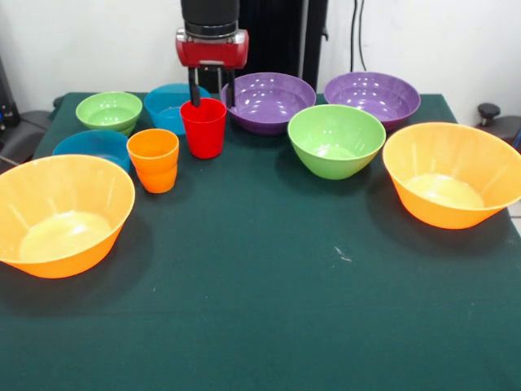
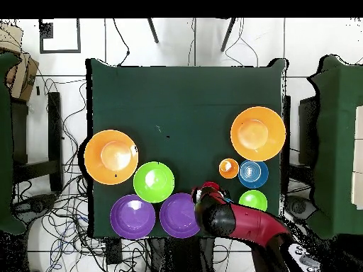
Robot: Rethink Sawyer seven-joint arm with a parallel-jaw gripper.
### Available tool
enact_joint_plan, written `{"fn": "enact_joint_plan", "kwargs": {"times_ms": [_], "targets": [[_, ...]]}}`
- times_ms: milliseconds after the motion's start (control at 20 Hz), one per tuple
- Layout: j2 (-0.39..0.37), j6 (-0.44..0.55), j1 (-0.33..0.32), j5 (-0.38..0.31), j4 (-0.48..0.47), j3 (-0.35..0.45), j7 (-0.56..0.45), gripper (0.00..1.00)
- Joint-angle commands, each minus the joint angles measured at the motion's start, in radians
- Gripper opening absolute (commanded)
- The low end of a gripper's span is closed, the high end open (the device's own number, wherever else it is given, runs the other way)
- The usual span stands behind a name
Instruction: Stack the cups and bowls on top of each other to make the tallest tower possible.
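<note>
The red cup (image 1: 203, 127) stands upright on the green cloth, next to the orange cup (image 1: 154, 160). My gripper (image 1: 212, 91) hangs right above and just behind the red cup, fingers (image 1: 230, 90) apart at its rim. The bowls all stand singly: two large orange (image 1: 63, 213) (image 1: 453, 174), two purple (image 1: 269, 101) (image 1: 373, 98), a medium green (image 1: 335, 140), a small green (image 1: 109, 112) and two blue (image 1: 169, 104) (image 1: 92, 147). No tower stands. In the overhead view the arm (image 2: 237, 221) covers the red cup (image 2: 209, 188) in part.
The green table cloth (image 1: 269, 309) reaches the front edge. Overhead, the orange cup (image 2: 228, 168), a blue bowl (image 2: 253, 173) and the small green bowl (image 2: 253, 200) cluster by the arm. Cables lie on the floor round the table.
</note>
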Motion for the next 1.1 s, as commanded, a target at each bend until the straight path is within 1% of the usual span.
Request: {"fn": "enact_joint_plan", "kwargs": {"times_ms": [50, 250, 550, 650, 750, 950, 1100], "targets": [[0.074, -0.068, 0.018, -0.073, -0.06, 0.024, 0.089, 1.0], [0.113, -0.1, 0.025, -0.083, -0.074, 0.013, 0.104, 1.0], [0.127, -0.088, 0.025, -0.078, -0.102, 0.022, 0.097, 1.0], [0.122, -0.09, 0.024, -0.077, -0.095, 0.021, 0.099, 1.0], [0.13, -0.11, 0.026, -0.079, -0.09, 0.017, 0.106, 1.0], [0.17, -0.142, 0.037, -0.08, -0.113, 0.008, 0.109, 1.0], [0.172, -0.142, 0.039, -0.084, -0.124, 0.007, 0.1, 1.0]]}}
